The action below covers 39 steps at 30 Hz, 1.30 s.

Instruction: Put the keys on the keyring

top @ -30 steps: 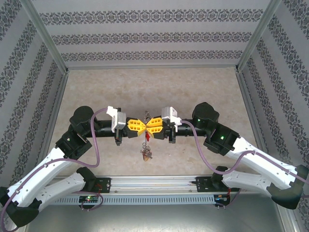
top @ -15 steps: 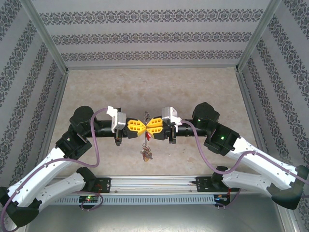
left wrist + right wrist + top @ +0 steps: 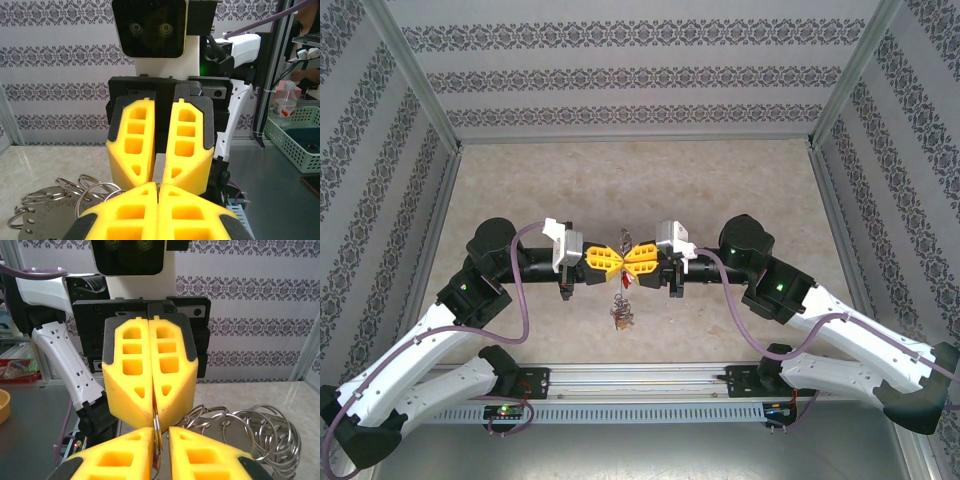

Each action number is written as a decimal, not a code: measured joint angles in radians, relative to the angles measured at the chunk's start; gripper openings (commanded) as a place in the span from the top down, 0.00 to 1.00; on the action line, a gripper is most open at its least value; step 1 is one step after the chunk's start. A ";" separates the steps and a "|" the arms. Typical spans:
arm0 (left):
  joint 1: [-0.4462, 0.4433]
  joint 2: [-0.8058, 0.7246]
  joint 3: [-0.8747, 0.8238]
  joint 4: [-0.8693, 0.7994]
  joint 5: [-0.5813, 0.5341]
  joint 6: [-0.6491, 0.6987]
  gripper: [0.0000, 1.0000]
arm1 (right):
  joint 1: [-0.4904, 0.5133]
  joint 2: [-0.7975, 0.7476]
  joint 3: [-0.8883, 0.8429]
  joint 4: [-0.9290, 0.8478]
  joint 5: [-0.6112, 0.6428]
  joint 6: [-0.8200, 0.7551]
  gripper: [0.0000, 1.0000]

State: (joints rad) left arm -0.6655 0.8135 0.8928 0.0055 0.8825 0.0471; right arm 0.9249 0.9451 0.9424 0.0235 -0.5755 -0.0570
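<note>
The keyring (image 3: 156,427) is pinched by the left gripper (image 3: 152,410). The right gripper (image 3: 161,434) is narrowed around it, grip unconfirmed. If slipped, the keys (image 3: 620,316) hung from it could be dropped.

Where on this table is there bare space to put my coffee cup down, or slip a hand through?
The middle is crowded: the left gripper and right gripper meet tip to tip, with the keys bunched just on their near side. Beyond them, the table is bare up to the back wall.
</note>
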 measured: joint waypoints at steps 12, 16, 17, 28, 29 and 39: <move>0.007 0.027 0.002 -0.001 -0.007 -0.008 1.00 | -0.029 -0.003 -0.035 0.035 -0.008 0.011 1.00; 0.008 0.040 0.019 -0.018 -0.010 -0.010 0.97 | -0.042 -0.011 -0.036 0.035 -0.014 0.013 1.00; 0.008 0.046 0.033 -0.039 -0.014 -0.005 0.90 | -0.045 -0.014 -0.039 0.036 -0.013 0.013 1.00; -0.029 0.081 0.342 -0.540 -0.235 0.236 0.66 | -0.085 -0.019 -0.049 -0.143 0.013 -0.038 1.00; -0.034 0.087 0.357 -0.576 -0.250 0.251 0.66 | -0.085 -0.021 -0.049 -0.158 0.013 -0.047 1.00; -0.087 0.192 0.417 -0.752 -0.310 0.333 0.71 | -0.085 -0.034 -0.036 -0.273 0.014 -0.117 1.00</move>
State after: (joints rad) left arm -0.7525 1.0050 1.3094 -0.7464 0.5724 0.3801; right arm 0.8394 0.9108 0.9066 -0.2497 -0.5613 -0.1738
